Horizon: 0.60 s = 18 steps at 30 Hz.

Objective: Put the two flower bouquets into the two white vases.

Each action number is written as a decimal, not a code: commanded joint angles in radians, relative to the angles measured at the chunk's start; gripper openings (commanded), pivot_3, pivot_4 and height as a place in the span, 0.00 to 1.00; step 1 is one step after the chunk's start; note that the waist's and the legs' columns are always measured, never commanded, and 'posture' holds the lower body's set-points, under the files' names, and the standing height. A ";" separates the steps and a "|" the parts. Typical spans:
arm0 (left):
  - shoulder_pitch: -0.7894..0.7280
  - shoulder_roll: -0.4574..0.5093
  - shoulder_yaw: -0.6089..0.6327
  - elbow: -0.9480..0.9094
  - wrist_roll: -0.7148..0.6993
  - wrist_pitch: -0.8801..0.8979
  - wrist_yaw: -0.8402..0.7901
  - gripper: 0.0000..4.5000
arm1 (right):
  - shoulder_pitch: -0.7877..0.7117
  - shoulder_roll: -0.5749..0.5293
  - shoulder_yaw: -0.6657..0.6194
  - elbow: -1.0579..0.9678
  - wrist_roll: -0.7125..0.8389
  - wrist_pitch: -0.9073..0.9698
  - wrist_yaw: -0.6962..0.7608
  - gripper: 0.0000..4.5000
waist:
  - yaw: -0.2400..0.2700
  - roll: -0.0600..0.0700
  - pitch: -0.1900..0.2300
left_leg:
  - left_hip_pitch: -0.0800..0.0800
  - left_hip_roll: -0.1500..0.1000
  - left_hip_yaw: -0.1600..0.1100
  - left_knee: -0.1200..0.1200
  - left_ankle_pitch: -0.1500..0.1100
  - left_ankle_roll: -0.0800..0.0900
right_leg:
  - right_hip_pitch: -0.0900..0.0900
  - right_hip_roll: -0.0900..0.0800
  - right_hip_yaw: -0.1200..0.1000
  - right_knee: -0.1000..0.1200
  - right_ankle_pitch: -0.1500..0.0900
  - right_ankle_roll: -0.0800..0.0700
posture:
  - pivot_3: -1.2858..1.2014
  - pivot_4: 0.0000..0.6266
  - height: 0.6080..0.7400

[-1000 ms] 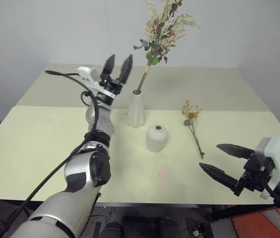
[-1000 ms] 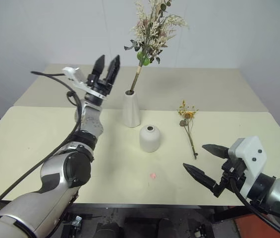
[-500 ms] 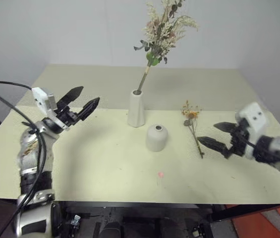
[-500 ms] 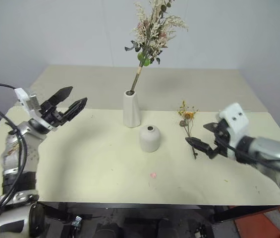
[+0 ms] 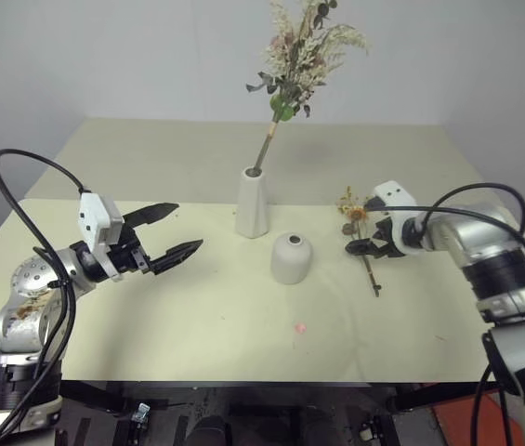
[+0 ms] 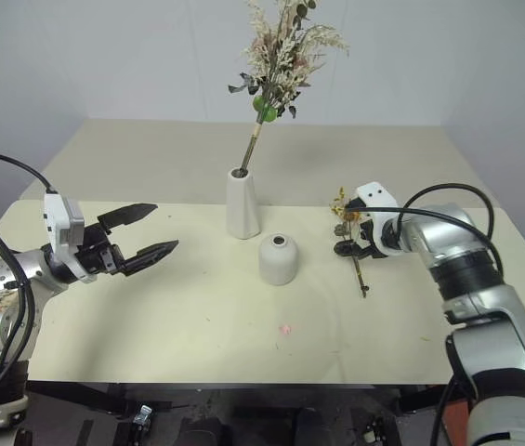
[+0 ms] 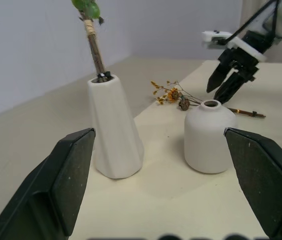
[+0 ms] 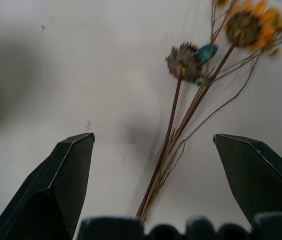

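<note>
On the desk (image 5: 150, 316) our right hand (image 5: 362, 243) hovers wide open over the sprig (image 5: 366, 249), fingers straddling its stems, while our left hand (image 5: 177, 232) gapes empty.

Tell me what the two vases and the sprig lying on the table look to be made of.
Tall vase and short vase: likely matte ceramic; chalky white, no shine. Thin sprig: seemingly dried plant; wiry brown stems, shrivelled orange heads. Table: smooth pale-yellow top, material unclear.

Two matte white ceramic vases, one tall cone (image 5: 253, 203) and one short dome (image 5: 291, 257); two dried bouquets, one bushy (image 5: 301, 51), one thin yellow-orange sprig (image 5: 362, 232); one pale table (image 5: 243, 316).
</note>
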 commanded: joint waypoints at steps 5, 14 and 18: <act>0.040 0.012 0.000 -0.065 0.008 -0.030 0.024 1.00 | -0.086 0.067 -0.010 0.222 -0.129 -0.108 0.099 0.96 | -0.004 0.000 0.000 | -0.001 0.000 0.000 0.000 0.000 0.000 | -0.003 0.000 0.000 0.002 0.000 -0.001 | 0.52 0.24 1.00; 0.060 0.014 0.004 -0.079 0.006 -0.038 0.041 1.00 | -0.163 0.130 -0.044 0.436 -0.235 -0.198 0.136 0.33 | -0.025 0.000 0.000 | -0.001 0.000 0.000 0.000 0.000 0.000 | -0.003 0.000 0.000 0.002 0.001 -0.001 | 0.52 0.24 1.00; 0.061 0.017 0.003 -0.074 0.016 -0.047 0.041 1.00 | -0.171 0.138 -0.075 0.474 -0.263 -0.203 0.127 0.01 | -0.026 0.000 0.000 | -0.001 0.000 0.000 0.000 0.000 0.000 | -0.003 0.000 0.000 0.002 0.001 -0.001 | 0.52 0.24 1.00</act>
